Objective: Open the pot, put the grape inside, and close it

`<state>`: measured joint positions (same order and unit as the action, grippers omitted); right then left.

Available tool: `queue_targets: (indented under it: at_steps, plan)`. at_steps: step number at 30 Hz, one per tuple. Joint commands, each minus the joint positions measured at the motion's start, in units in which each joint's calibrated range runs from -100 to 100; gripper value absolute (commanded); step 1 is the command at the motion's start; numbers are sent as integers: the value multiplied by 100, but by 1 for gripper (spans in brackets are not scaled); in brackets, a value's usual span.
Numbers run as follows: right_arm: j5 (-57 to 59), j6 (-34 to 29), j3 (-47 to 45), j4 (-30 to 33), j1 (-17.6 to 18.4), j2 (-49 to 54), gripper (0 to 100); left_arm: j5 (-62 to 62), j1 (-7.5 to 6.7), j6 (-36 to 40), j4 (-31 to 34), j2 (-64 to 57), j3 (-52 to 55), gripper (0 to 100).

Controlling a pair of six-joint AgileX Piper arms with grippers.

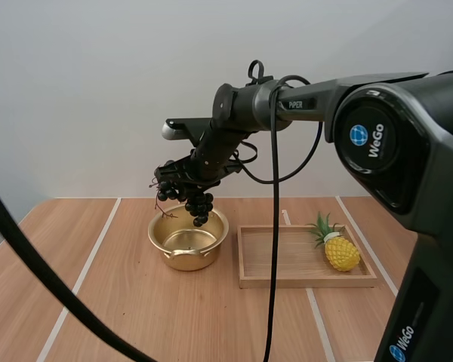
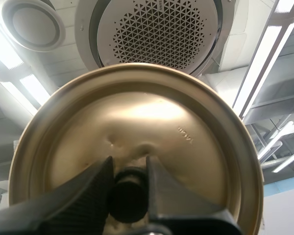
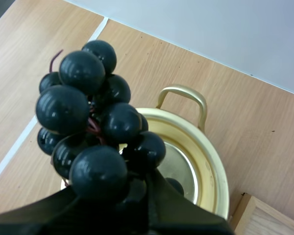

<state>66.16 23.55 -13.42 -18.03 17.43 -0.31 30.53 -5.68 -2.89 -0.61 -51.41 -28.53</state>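
The gold pot (image 1: 188, 240) stands open on the table, left of the wooden tray. My right gripper (image 1: 183, 181) hangs over the pot's rim, shut on a bunch of dark grapes (image 1: 195, 200) that dangles toward the opening. In the right wrist view the grapes (image 3: 90, 132) sit pinched at my fingers (image 3: 171, 203), with the pot (image 3: 206, 171) just beyond them. My left gripper (image 2: 128, 183) is shut on the black knob (image 2: 129, 193) of the gold lid (image 2: 137, 147), which it holds up in the air, top side toward the camera.
A wooden tray (image 1: 287, 275) lies right of the pot, and a toy pineapple (image 1: 338, 247) rests at its right end. White tape lines cross the wooden table (image 1: 98, 317).
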Motion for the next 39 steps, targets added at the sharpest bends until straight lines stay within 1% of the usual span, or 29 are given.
queue_targets:
  at_steps: [1,8,17,19,23,30,39]
  plan:
    - [114,33,62,-12,2,-106,0,-131,2,7,-6,0,-29,0]
    - [393,33,62,10,2,-546,0,-131,2,7,-6,0,-29,0]
    - [455,-17,62,339,2,-1001,0,-131,2,7,-6,0,-29,0]
    - [431,-111,62,385,2,-1110,0,-131,2,7,-6,0,-29,0]
    - [720,-121,47,423,2,-1282,0,-131,2,7,-6,0,-29,0]
    - [1018,-121,47,474,2,-1329,0,-131,2,7,-6,0,-29,0]
    - [948,-121,47,592,2,-1329,0,-131,2,7,-6,0,-29,0]
